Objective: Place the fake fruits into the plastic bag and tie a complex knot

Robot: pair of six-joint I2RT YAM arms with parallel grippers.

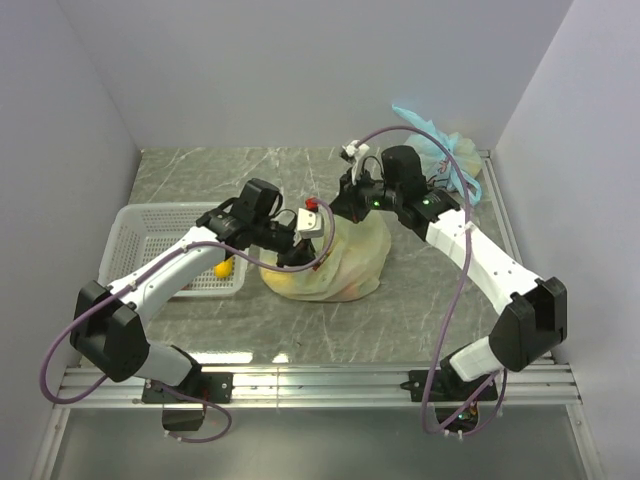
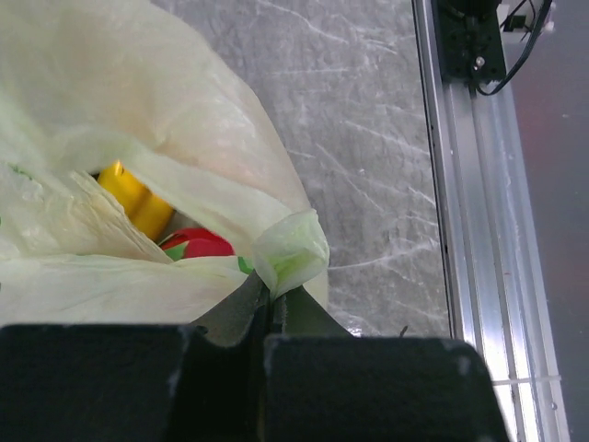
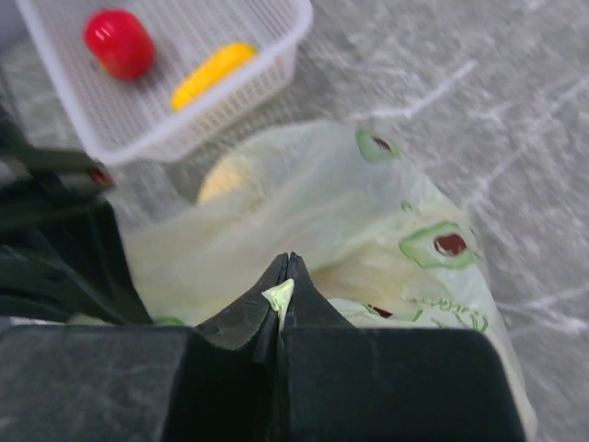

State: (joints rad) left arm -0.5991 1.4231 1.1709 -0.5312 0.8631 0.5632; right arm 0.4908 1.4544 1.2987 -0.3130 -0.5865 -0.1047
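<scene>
The pale yellow-green plastic bag (image 1: 335,265) sits mid-table between both arms. My left gripper (image 1: 297,252) is shut on a bunched handle end (image 2: 293,253) at the bag's left top. Through the bag's mouth I see a yellow fruit (image 2: 136,198) and a red fruit (image 2: 198,244) inside. My right gripper (image 1: 338,208) is shut on a scrap of the bag's other handle (image 3: 280,296) at its top right. In the right wrist view the bag (image 3: 350,212) shows green and dark red prints. No tied knot shows. A red fruit (image 3: 118,43) and a yellow fruit (image 3: 212,74) lie in the basket.
A white mesh basket (image 1: 150,235) stands at the left, with the yellow fruit (image 1: 223,267) visible at its near right corner. A light blue tied bag (image 1: 440,150) lies at the back right. An aluminium rail (image 1: 320,380) runs along the near edge.
</scene>
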